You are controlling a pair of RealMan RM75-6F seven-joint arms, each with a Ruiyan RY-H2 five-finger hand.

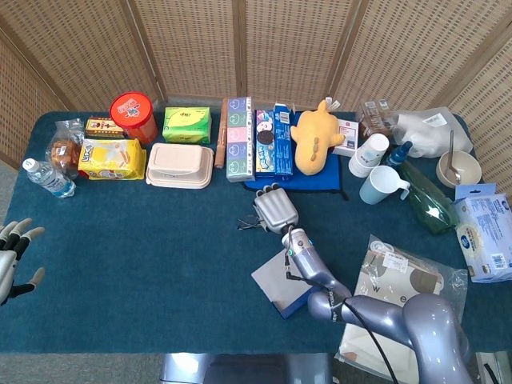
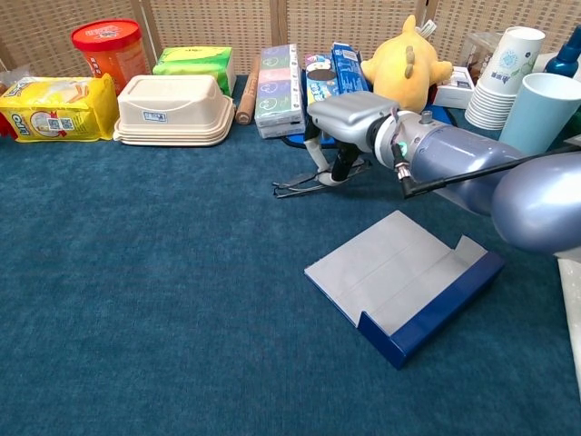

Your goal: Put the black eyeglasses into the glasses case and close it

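**Glasses at the fingers, case empty**

Near: one glasses case (image 2: 404, 291), flat open, grey lining up, nothing in it. Just beyond, one pair of black eyeglasses (image 2: 295, 184) on the counter (image 2: 136, 300); the right hand (image 2: 349, 123) sits over one end, fingers (image 2: 343, 163) down at the frame, apparently pinching it; lift not evident. Left hand (image 1: 10, 254) at the near-left edge, fingers spread, holding nothing. Left to do: lift, place, close. Far row: one plush toy (image 1: 314, 134), one red tub (image 1: 134, 116).
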